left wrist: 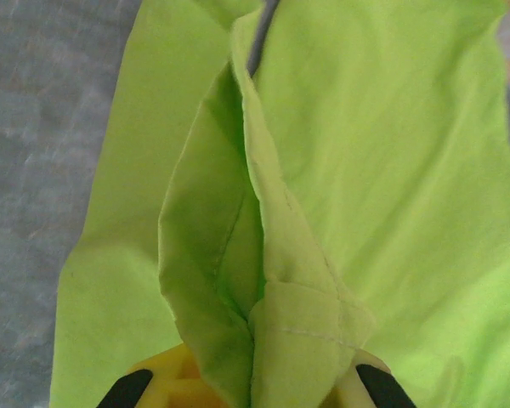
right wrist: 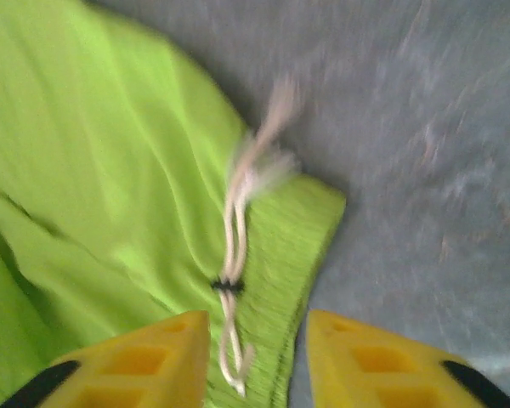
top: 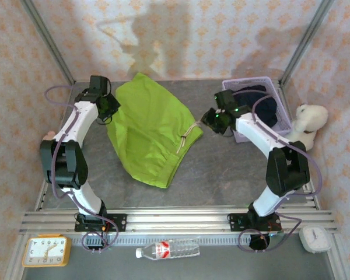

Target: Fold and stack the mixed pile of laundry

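You have hardly begun. The lime-green garment [top: 149, 131] lies unfolded on the tabletop [top: 221, 169], between your two sets of jaws. Your left jaws pinch its hem. Your right jaws are spread near its drawstring [right wrist: 234, 229]. Behind them, the navy garment [top: 262, 105] waits in the lavender basket [top: 284, 119].

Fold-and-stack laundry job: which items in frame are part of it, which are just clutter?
Part of the job:
- lime-green garment
- dark navy garment, sitting in the basket
- lavender basket

Just lying about:
- white plush toy
- yellow clock
- water bottle
- small white clock
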{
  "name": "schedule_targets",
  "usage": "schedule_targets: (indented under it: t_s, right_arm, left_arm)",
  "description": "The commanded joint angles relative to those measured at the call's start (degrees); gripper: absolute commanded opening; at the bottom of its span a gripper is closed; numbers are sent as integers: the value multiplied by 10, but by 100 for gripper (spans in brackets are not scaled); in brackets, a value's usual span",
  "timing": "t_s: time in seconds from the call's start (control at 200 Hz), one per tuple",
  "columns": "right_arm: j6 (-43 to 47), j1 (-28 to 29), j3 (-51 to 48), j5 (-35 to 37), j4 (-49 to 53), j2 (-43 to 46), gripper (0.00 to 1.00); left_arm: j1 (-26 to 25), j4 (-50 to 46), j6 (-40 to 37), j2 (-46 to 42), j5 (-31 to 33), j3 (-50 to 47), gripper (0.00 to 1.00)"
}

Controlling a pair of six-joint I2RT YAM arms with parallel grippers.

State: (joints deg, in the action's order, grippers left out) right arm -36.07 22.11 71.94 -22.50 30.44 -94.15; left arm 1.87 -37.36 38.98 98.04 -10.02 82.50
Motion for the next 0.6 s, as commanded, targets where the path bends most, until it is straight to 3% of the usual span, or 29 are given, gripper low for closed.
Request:
schedule_targets:
  t_s: [0.0,0.265,0.595]
  right_arm:
    - [90,72,-27,9,43,34,46]
    - [212,312,-18,85,67,16,53]
    - [262,454,12,164,62,-67,64]
  left_arm:
    - [-2,-10,-13,-33,8,-17,0]
    - [5,-30,-27,-47,19,-35,0]
    - [57,-45,-42,-73,-4,-54,0]
